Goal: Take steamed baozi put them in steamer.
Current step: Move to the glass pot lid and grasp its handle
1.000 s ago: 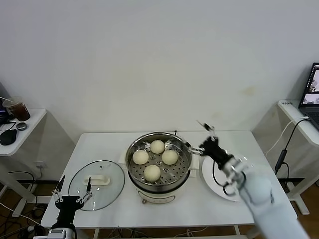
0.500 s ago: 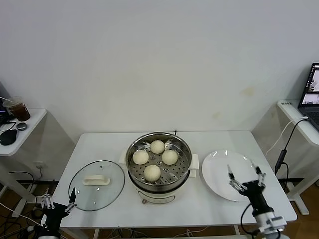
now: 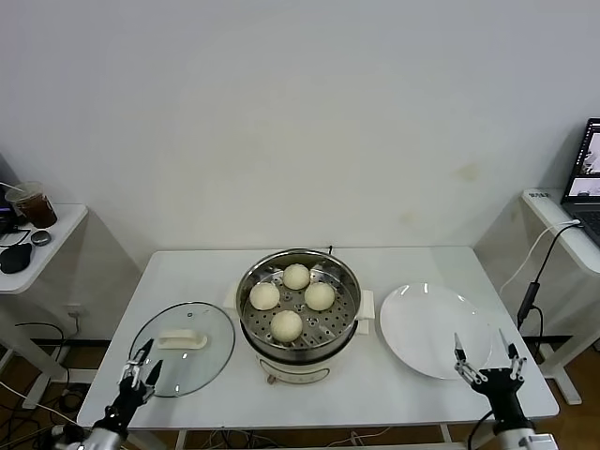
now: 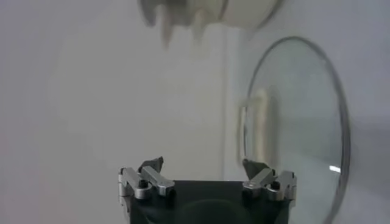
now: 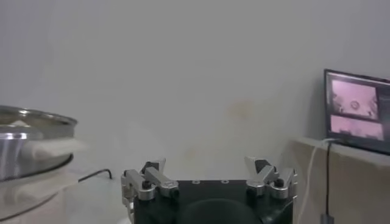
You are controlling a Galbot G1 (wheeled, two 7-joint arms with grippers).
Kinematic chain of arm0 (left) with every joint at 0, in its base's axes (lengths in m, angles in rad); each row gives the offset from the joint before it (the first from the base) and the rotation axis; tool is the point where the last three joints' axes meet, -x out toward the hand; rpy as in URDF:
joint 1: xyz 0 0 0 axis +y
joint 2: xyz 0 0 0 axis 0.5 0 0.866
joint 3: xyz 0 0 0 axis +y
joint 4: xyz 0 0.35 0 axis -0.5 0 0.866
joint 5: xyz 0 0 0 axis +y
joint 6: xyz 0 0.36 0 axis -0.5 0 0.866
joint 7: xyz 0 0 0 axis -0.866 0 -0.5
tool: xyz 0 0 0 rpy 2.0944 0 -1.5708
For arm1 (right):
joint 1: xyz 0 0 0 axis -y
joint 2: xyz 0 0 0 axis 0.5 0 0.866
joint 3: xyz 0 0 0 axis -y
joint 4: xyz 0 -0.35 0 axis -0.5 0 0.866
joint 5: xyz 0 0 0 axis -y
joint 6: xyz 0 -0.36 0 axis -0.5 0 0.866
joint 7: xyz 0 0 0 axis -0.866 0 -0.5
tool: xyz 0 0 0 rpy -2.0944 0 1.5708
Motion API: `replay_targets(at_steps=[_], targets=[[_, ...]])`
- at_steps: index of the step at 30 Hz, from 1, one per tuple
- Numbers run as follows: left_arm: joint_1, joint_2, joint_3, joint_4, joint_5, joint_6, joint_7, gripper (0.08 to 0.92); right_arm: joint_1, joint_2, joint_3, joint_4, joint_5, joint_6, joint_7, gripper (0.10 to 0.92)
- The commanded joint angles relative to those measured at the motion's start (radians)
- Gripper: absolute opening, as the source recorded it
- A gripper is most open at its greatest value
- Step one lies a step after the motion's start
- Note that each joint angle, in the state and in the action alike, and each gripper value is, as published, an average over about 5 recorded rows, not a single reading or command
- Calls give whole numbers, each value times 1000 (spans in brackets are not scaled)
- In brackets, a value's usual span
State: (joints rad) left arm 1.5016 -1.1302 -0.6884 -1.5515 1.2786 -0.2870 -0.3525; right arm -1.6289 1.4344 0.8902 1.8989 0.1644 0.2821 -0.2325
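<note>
Steamed baozi (image 3: 287,323) inside steamer (image 3: 298,307), well apart from both end effectors.

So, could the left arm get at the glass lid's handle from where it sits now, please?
Probably yes: the left pincer is open and empty at the near rim of the glass lid, and nothing lies between it and the white handle.

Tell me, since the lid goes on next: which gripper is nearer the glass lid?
Left. The left gripper hangs open at the glass lid's near-left rim. The right gripper sits open across the table, beyond the steamer, by the white plate.
</note>
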Motion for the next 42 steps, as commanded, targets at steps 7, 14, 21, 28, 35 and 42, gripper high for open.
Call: replay_targets(at_steps=[7,14,21,28,35,42], targets=[[-239,34,80,166,130,-34,-1,823,-26,34,4,-10,-14,-5,7,823],[-282,29,108,205,122,-40,10,823,-30,38,-5,-8,-18,-8,5,823],[-330,29,124,270,105,-45,28,823,-34,38,-5,-6,-19,-9,2,823],[-355,24,130,340,87,-52,37,740,-39,41,-17,0,-22,-14,-4,823],[-354,26,126,350,47,-66,31,532,-41,42,-29,-1,-27,-16,-8,823],[-338,28,120,331,-2,-89,12,333,-43,40,-36,-1,-34,-16,-11,823]])
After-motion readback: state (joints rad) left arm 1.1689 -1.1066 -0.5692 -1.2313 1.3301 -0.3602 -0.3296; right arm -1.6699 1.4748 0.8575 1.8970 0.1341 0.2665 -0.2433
